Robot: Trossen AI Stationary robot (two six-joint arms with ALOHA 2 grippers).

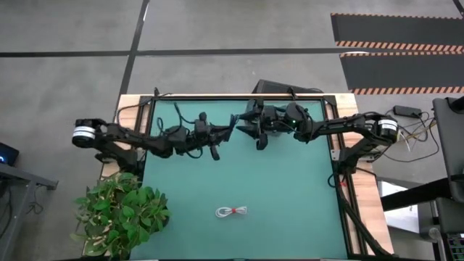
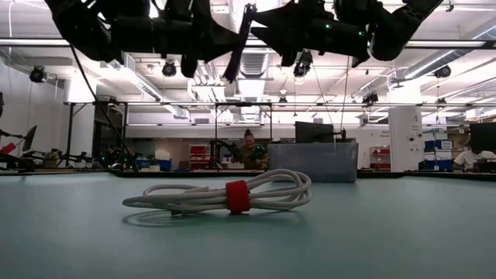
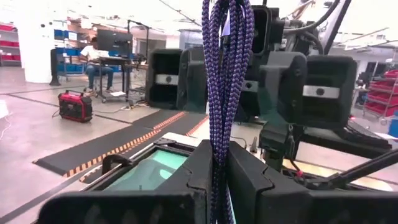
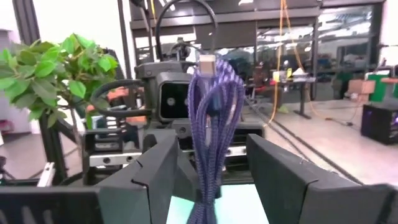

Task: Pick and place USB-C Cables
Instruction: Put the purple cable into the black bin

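Observation:
A dark blue braided USB-C cable bundle (image 3: 227,68) stands upright in the air over the table's far middle, with my left gripper (image 3: 219,171) shut on it. My right gripper (image 4: 214,180) faces it from the right and is open. Its two fingers (image 4: 155,180) stand on either side of the same bundle (image 4: 211,124) with gaps showing; a silver plug (image 4: 207,62) tops the bundle. A white cable coil with a red band (image 2: 236,195) lies flat on the green mat near the front (image 1: 231,212). In the high view the two grippers meet at the bundle (image 1: 233,127). My left gripper pinches several strands of the blue bundle (image 3: 217,152) between its two fingers. The fingers come level from the table's left and lie across the bundle. The bundle is lifted clear of the table, nearly upright, and part of it rises above the fingers.
A grey translucent bin (image 2: 314,161) stands at the table's far edge. A leafy potted plant (image 1: 119,214) sits at the front left corner. Green mat (image 1: 290,188) lies bare around the white coil. People sit in the room beyond the table.

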